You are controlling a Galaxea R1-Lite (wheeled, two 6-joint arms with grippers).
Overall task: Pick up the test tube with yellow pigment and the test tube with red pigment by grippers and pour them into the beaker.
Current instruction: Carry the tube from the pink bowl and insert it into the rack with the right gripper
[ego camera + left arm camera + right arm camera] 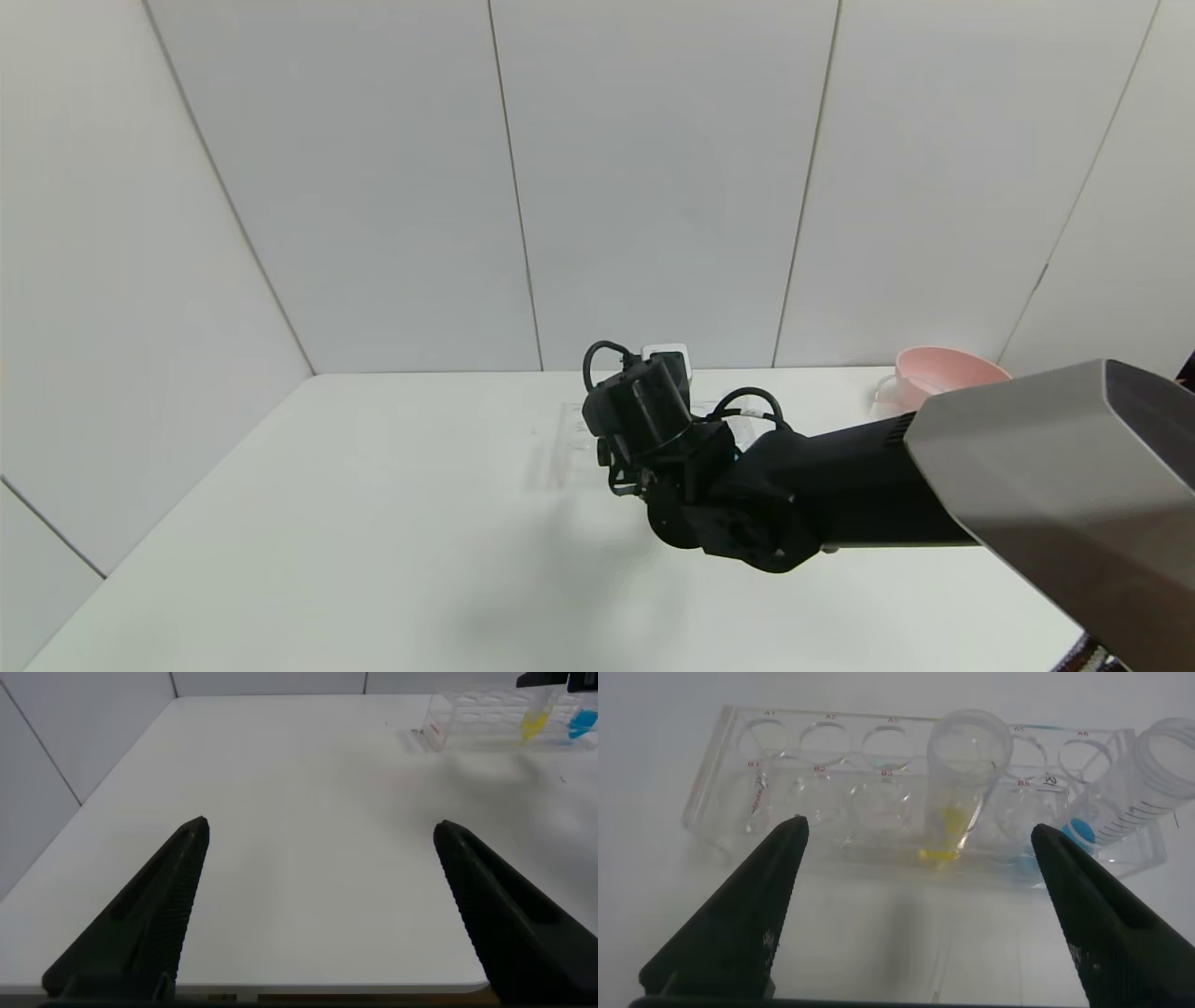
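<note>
Right pincer [920, 835] hangs spread wide just in front of a clear tube rack [785, 784], grasping nothing; its two dark fingers [738, 919] fill the lower corners of the right wrist frame. Centre of that frame: the test tube with yellow pigment [962, 784] stands in the rack, a bit tilted, yellow liquid at its base. At right edge a tube w/ blue liquid [1134, 798] leans in the rack.

Head view: right arm reaches in from lower right, wrist at mid-frame over the white bench [373, 523], hiding most of the rack; the tubes can't be made out there. Pink bowl [943, 369] sits at right edge of frame, near the bench's far side. A clear vessel just left of it is prob. the beaker [882, 397], but too faint to be sure.

Left pincer [322, 835] is also released, fingers well apart, holding nothing, above bare bench; rack w/ yellow and blue shows in upper right of left wrist frame.
</note>
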